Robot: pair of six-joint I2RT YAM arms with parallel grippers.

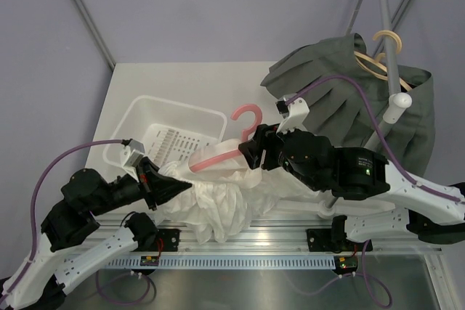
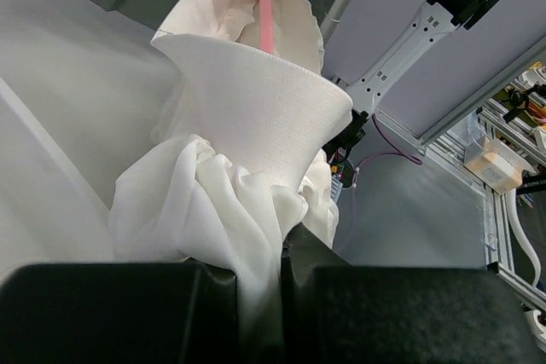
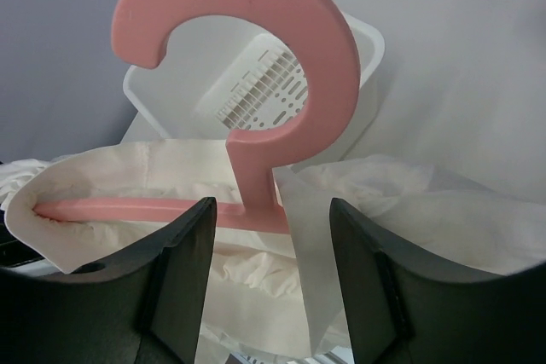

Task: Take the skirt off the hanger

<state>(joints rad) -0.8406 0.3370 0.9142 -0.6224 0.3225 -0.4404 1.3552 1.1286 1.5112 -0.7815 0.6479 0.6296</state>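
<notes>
A soft white gauze skirt (image 1: 218, 205) with a ribbed knit waistband bunches just ahead of the left gripper (image 2: 260, 283), whose blunt black fingers are clenched on a fold of its cloth. The waistband's stretched mouth wraps the bar of a smooth pink plastic hanger (image 3: 333, 66), which points away from that claw. The right gripper (image 3: 271, 210) is spread wide, a finger on each side of the hanger's neck with gaps showing, and the curved hook rises above. Beyond the hook sits a slotted white plastic basket (image 3: 368, 44). A grey pleated garment (image 1: 327, 99) hangs behind the right arm. Both arms reach toward each other
</notes>
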